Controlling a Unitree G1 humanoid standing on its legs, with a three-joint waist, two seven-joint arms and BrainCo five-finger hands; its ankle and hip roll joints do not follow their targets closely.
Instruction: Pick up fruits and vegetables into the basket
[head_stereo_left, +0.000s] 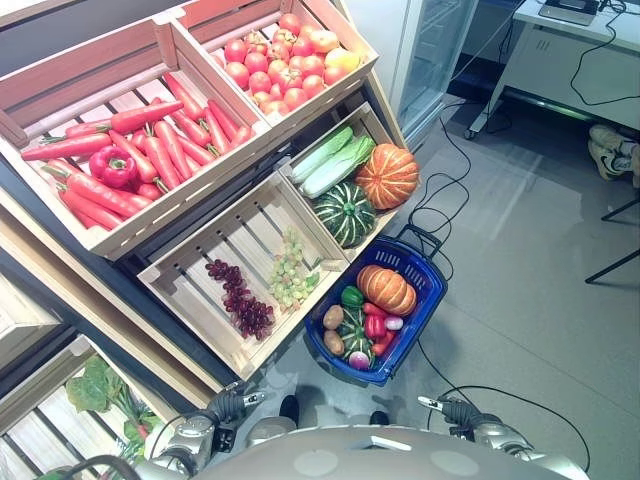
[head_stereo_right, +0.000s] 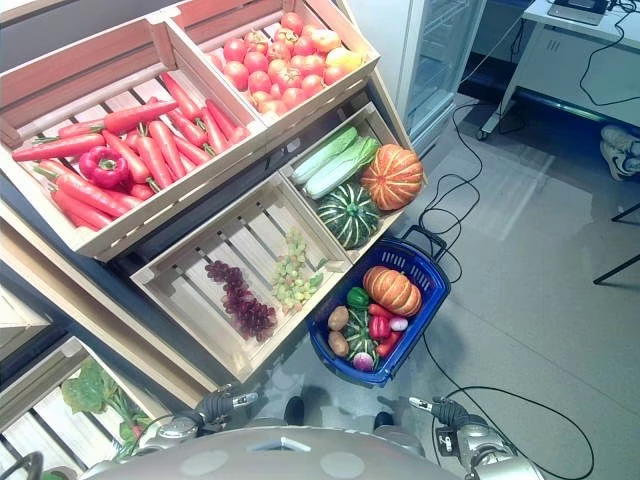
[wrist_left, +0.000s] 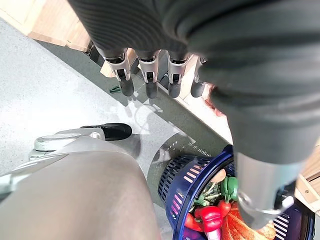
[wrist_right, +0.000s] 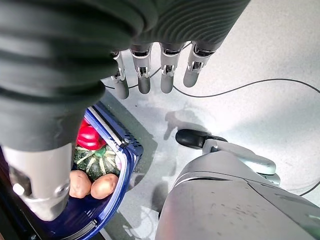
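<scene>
A blue basket (head_stereo_left: 428, 272) stands on the floor against the shelf's foot. In it lie an orange pumpkin (head_stereo_left: 386, 289), a green pepper (head_stereo_left: 352, 296), two potatoes (head_stereo_left: 333, 318), a red pepper (head_stereo_left: 375, 326) and a small striped squash (head_stereo_left: 356, 345). The sloping crates above hold carrots (head_stereo_left: 160, 150) with a red bell pepper (head_stereo_left: 113, 167), tomatoes (head_stereo_left: 280, 62), cabbage (head_stereo_left: 335, 160), an orange pumpkin (head_stereo_left: 387, 176), a green pumpkin (head_stereo_left: 345, 212), purple grapes (head_stereo_left: 242, 300) and green grapes (head_stereo_left: 290, 272). My left hand (wrist_left: 148, 75) hangs open over the floor beside the basket (wrist_left: 184, 176). My right hand (wrist_right: 167, 74) hangs open too, next to the basket (wrist_right: 126, 145).
A lower crate of leafy greens (head_stereo_left: 100, 390) sits at the bottom left. A glass-door fridge (head_stereo_left: 440, 50) and a white table (head_stereo_left: 570, 60) stand at the back right. A person's shoes (head_stereo_left: 612, 152) and dark chair legs (head_stereo_left: 620, 240) are at the right edge.
</scene>
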